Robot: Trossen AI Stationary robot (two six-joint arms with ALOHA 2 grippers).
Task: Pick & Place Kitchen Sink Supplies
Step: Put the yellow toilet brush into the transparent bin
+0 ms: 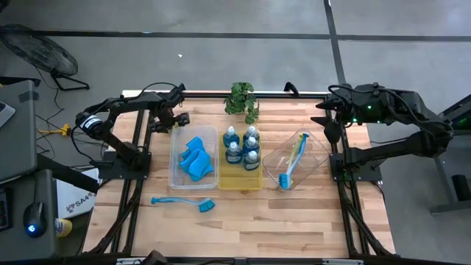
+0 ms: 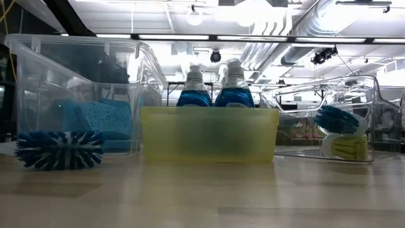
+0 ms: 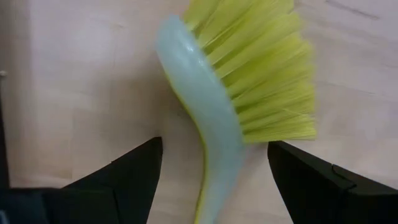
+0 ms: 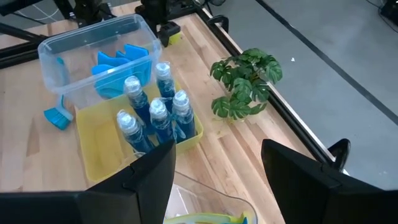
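Kitchen sink supplies: mostly binned, and the left arm is lined up on a loose brush.

Seen from above, the clear tray (image 1: 176, 171) at 9 o'clock holds the blue sponges (image 1: 196, 159). The yellow tray (image 1: 241, 182) at centre holds the soap bottles (image 1: 242, 144), and the tilted tray (image 1: 315, 160) at 3 o'clock holds two brushes. A blue brush (image 1: 185, 201) lies loose at 7 o'clock. At 10 o'clock the left gripper (image 1: 175, 118) hangs with its jaws spread either side of the yellow-green brush (image 3: 249, 74), not gripping. Next it needs to close on the handle and lift. The right gripper (image 4: 217, 149) waits at 2 o'clock, jaws apart and empty.
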